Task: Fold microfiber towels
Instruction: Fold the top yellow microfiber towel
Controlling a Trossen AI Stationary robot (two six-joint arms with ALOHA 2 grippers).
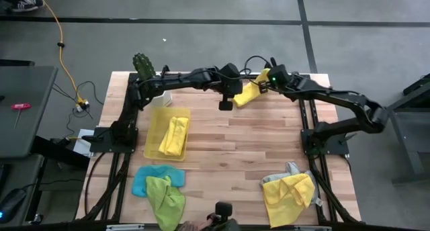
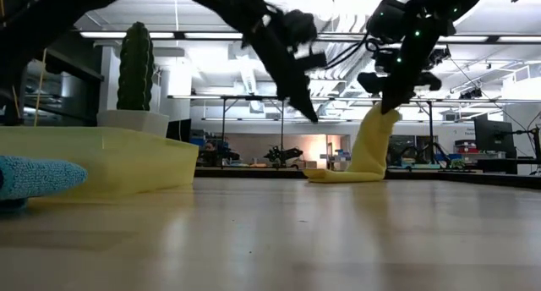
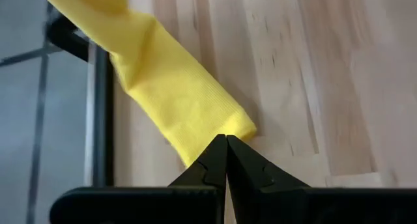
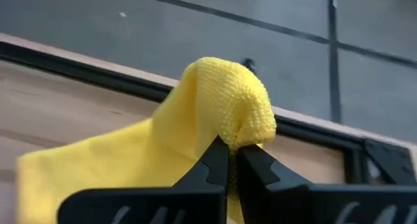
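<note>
High view: three yellow towels (image 1: 250,93) (one pinched in right fingers (image 4: 229,160)), left fingers (image 3: 226,160) pressed together, empty.

Counts, as seen from high view:

- Yellow towels: three counted. One held up at far edge (image 1: 247,95), one folded in tray (image 1: 174,136), one crumpled at near right corner (image 1: 287,196).
- Green towel (image 1: 166,197): one.
- Blue towel (image 1: 149,177): one, partly covered by green.
- Grey towel (image 1: 290,170): one, mostly hidden under yellow one.
- Tray (image 1: 156,127): one.
- Cactus (image 1: 143,65): one.
- Arms: two, each with one gripper: left gripper (image 1: 226,105), right gripper (image 1: 258,83).
- Table (image 1: 262,144): one.
</note>
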